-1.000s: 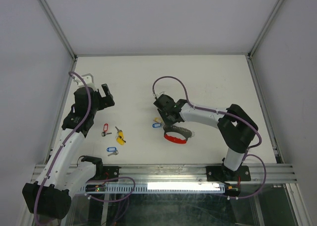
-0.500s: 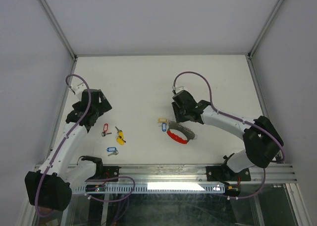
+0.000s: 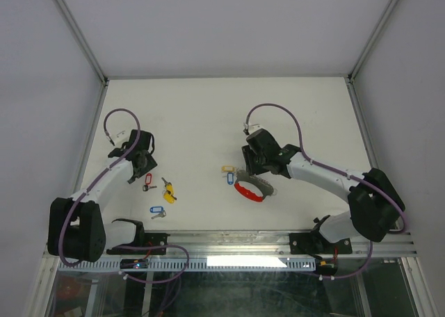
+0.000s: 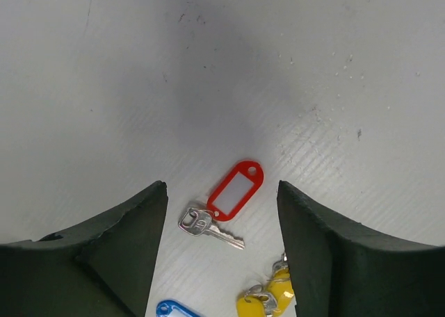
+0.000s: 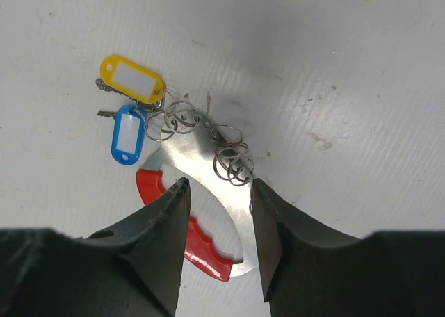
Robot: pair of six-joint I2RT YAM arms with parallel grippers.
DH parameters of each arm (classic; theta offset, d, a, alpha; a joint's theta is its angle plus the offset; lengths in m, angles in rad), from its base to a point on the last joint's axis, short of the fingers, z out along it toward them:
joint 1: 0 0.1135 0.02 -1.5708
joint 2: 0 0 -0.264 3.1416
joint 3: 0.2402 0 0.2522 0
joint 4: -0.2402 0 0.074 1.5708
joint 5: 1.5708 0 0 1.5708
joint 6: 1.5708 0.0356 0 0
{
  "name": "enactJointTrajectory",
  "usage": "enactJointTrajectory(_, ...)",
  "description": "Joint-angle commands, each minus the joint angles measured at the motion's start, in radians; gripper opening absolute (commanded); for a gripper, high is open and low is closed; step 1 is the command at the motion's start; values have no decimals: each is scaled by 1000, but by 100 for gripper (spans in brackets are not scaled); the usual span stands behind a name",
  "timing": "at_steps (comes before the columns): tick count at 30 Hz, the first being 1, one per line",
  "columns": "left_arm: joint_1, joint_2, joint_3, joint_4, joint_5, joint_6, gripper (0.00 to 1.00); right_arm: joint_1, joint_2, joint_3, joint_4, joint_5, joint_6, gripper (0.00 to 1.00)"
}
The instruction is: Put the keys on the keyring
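The keyring (image 3: 250, 188) lies mid-table, a curved red band on a silver plate with small rings; in the right wrist view (image 5: 208, 223) a yellow-tagged key (image 5: 132, 79) and a blue-tagged key (image 5: 126, 133) hang on its rings. My right gripper (image 3: 252, 165) hovers open over it, jaws astride the plate (image 5: 218, 185). My left gripper (image 3: 139, 169) is open above a red-tagged key (image 4: 233, 192), also seen from above (image 3: 147, 182). Yellow-tagged keys (image 3: 168, 190) (image 4: 268, 299) and a blue-tagged key (image 3: 157, 211) lie loose nearby.
White table with frame posts at the back corners (image 3: 104, 79) and a metal rail (image 3: 236, 239) along the near edge. The left wall stands close to the left arm.
The left gripper has swung down and toward the red-tagged key. The right gripper let go near the keyring earlier and has since shifted slightly; the keyring moved a little right.
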Motion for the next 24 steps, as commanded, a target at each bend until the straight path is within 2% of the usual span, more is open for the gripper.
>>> enactJointTrajectory(1,12,5,-5,16,-56,-54,61,3,-39,5,49,-22,15,43)
enactJointTrajectory(15,13,-41,-118,8,52,-85,59,3,-13,23,55,-52,9,44)
enactJointTrajectory(19,11,-42,-130,31,81,-85,48,3,-5,29,57,-60,10,44)
enactJointTrajectory(24,13,-17,-127,45,95,-79,24,3,-7,32,52,-62,11,44)
